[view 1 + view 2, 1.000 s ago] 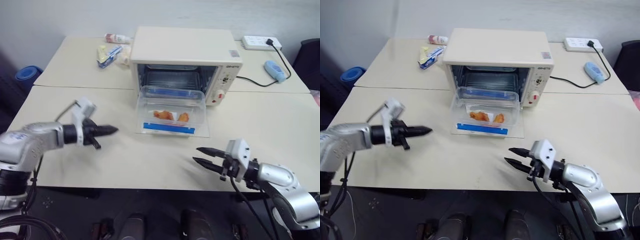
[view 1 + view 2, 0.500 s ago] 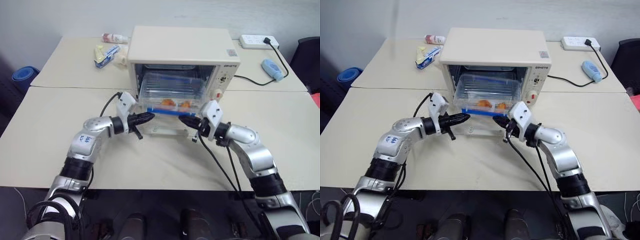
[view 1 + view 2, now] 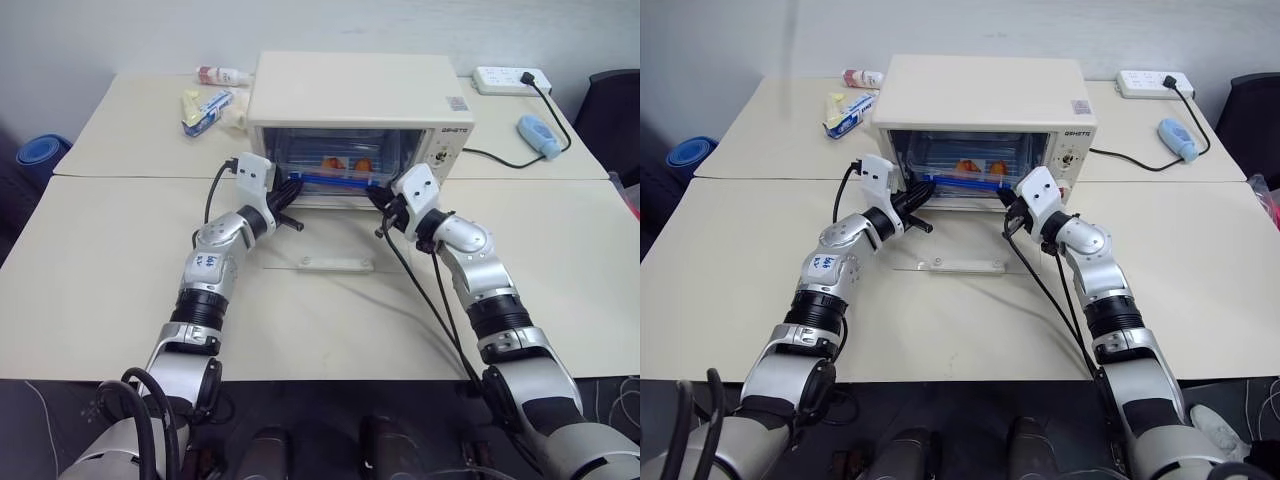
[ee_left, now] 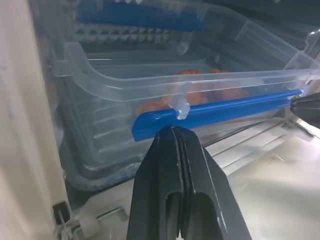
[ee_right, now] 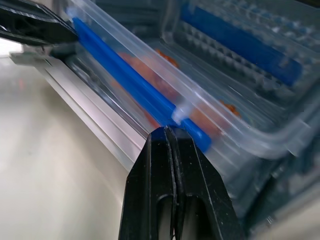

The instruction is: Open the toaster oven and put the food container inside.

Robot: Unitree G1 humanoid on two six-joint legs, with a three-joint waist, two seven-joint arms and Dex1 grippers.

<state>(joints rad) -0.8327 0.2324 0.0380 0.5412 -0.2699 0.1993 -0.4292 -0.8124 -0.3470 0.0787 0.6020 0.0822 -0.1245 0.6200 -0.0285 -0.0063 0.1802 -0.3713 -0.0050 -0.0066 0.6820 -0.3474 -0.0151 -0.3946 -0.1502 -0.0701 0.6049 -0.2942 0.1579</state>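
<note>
Now the toaster oven [image 3: 360,100] stands on the cream table [image 3: 100,290] with its glass door [image 3: 335,262] folded down flat toward the robot, the white bar handle at the door's near edge. Inside the open cavity sits the food container [image 3: 975,168], a clear plastic box with orange pieces showing through its wall and a blue clip [image 4: 220,111] running along its near side. Both arms reach in level from either side and meet at the oven mouth. The left gripper [image 4: 172,132] has its two black fingers pressed together with nothing between them, the tips right at the near end of that blue clip; whether they actually touch the plastic is hard to judge from so close. The right gripper [image 5: 167,132] is likewise closed and empty, its tips against the same blue strip from the other end, and the left gripper's dark tip shows at the far corner of that wrist view. Behind the oven on the robot's left lie snack packets [image 3: 205,106] and a small bottle [image 3: 220,74]. On the right a black cord runs from the oven to a white power strip [image 3: 510,79], with a light blue object [image 3: 538,132] beside it.
</note>
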